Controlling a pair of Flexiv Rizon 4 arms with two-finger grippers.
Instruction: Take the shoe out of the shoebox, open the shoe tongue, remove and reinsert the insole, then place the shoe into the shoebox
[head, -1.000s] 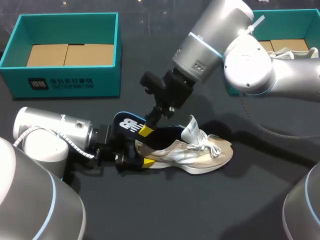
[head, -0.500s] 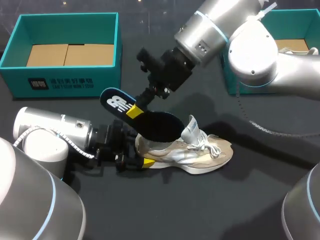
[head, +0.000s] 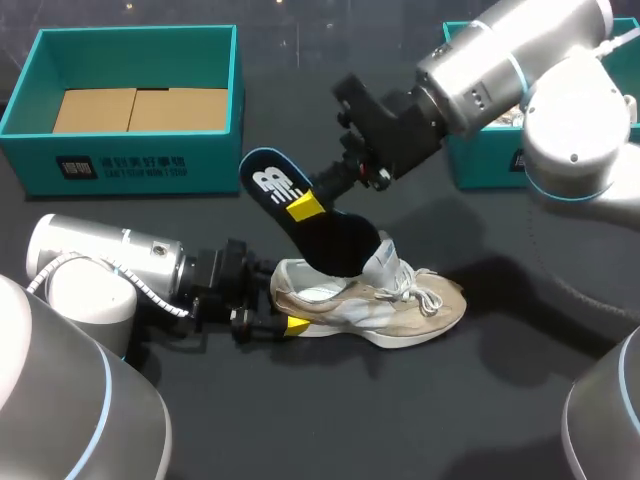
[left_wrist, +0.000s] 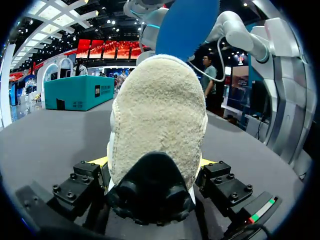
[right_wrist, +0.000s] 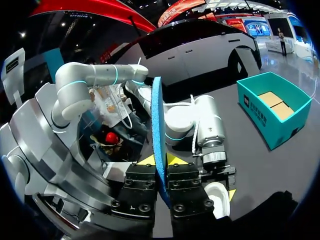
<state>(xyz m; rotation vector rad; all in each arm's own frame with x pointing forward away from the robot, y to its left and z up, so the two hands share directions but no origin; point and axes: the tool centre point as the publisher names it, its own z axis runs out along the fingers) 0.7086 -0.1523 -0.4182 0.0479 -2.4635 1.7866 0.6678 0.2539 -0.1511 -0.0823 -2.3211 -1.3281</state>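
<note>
A beige and silver shoe (head: 385, 300) lies on its sole on the black table, tongue (head: 385, 262) pulled up. My left gripper (head: 272, 318) lies low at the heel (left_wrist: 157, 125), which fills the gap between its fingers; both touch it. The right gripper (head: 312, 203) is shut on the dark insole (head: 325, 235), held tilted above the shoe. The insole's logo end points up and left, and its front end hangs at the shoe's mouth. In the right wrist view the insole (right_wrist: 158, 130) stands edge-on between the shut fingers of the right gripper (right_wrist: 162, 172). Its blue underside (left_wrist: 187, 27) shows above the heel.
A teal shoebox (head: 135, 100) with cardboard inside stands at the back left. A second teal box (head: 480, 165) stands at the back right, partly behind my right arm. Bare black table lies in front of the shoe.
The right gripper has risen and swung right, drawing the insole up out of the shoe. The left gripper and the shoe have stayed in place.
</note>
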